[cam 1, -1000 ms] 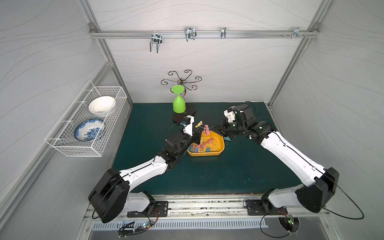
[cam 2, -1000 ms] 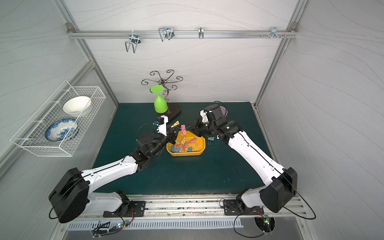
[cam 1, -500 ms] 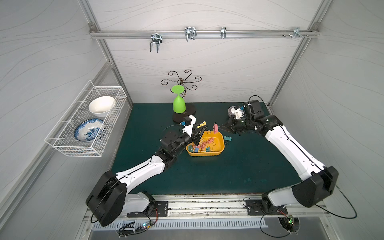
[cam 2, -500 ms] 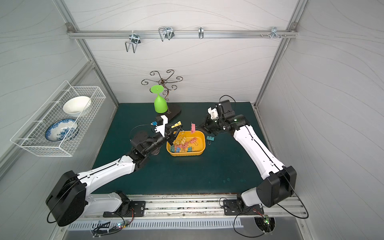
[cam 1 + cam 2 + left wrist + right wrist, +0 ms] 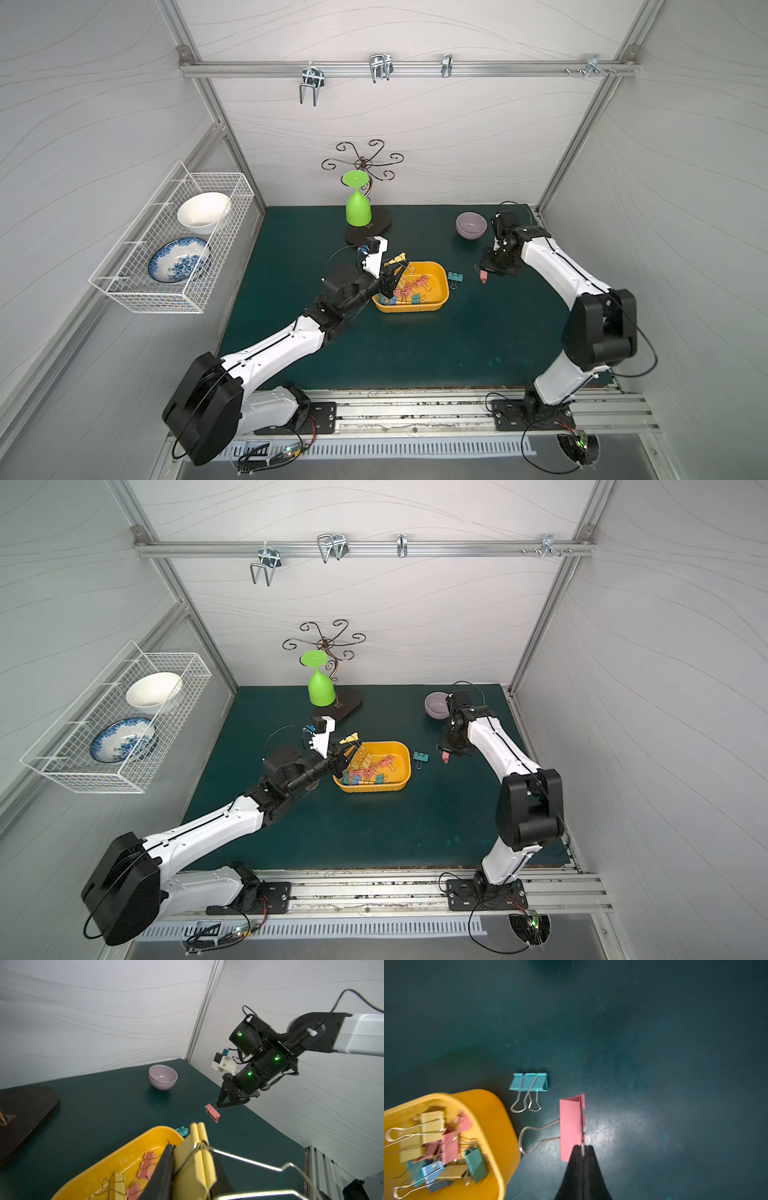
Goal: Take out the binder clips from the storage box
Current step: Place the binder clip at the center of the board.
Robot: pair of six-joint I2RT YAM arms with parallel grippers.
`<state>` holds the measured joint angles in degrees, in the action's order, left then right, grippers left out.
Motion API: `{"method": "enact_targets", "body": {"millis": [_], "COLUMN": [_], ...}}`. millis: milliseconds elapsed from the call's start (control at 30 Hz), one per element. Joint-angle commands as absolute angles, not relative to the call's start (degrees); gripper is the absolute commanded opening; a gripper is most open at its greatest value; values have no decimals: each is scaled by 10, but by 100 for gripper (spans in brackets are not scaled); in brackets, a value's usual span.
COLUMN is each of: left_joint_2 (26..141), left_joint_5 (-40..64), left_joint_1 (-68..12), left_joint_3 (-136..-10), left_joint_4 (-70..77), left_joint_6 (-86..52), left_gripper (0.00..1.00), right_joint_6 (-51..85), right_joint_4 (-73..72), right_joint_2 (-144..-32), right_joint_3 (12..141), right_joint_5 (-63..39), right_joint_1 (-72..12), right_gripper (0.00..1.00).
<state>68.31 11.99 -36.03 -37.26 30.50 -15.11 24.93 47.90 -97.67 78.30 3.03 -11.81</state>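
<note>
Right wrist view: the pink clip [image 5: 572, 1126] hangs from the right claw [image 5: 582, 1150], whose jaws are clenched on one of its wire handles. Its other handle points toward the storage box [image 5: 500, 1122]. We cannot tell whether this clip touches the tabletop [image 5: 654, 1043]. Just beside it, the teal clip [image 5: 528, 1082] lies flat on the tabletop, outside the box and near a rounded corner. The other binder clips [image 5: 440, 1147], in yellow, pink, blue and teal, lie in a tangled heap inside the box.

Left wrist view: the left claw [image 5: 192, 1153] is grasping the yellow clip [image 5: 195, 1169] by its body, and a wire handle juts out sideways. We see this clip held above the rim of the box.

In both top views the box sits near the middle of the tabletop, with the left claw over its far corner on the left arm's side. The teal clip, then the pink clip and the right claw, are on the right arm's side. We note a lilac bowl [image 5: 471, 225] toward the far corner, well apart from the box. An upturned green glass [image 5: 358, 208] stands at the back, and a wire basket [image 5: 137, 291] on the wall holds two dishes.
</note>
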Motion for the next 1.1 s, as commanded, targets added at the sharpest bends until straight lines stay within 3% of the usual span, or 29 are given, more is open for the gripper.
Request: {"method": "enact_targets", "body": {"millis": [0, 333, 600, 867, 1067], "left_joint_2": [663, 657, 665, 683, 692], "left_joint_5": [125, 174, 184, 195, 190], "left_joint_1": [-358, -359, -359, -359, -366], "left_joint_3": [-363, -346, -344, -353, -359], "left_joint_4": [283, 281, 280, 286, 288], "left_joint_6": [-177, -187, -188, -191, -178], "left_gripper": [0, 0, 0, 0, 0], "right_joint_6": [250, 331, 328, 290, 265], "right_joint_4": [414, 235, 220, 282, 352], "right_joint_2": [-979, -1048, -1096, -1056, -966], "right_joint_3": [763, 690, 685, 643, 644], "right_joint_5": [-92, -308, -291, -210, -156], "right_joint_1": [-64, 5, 8, 8, 8], "right_gripper": [0, 0, 0, 26, 43]}}
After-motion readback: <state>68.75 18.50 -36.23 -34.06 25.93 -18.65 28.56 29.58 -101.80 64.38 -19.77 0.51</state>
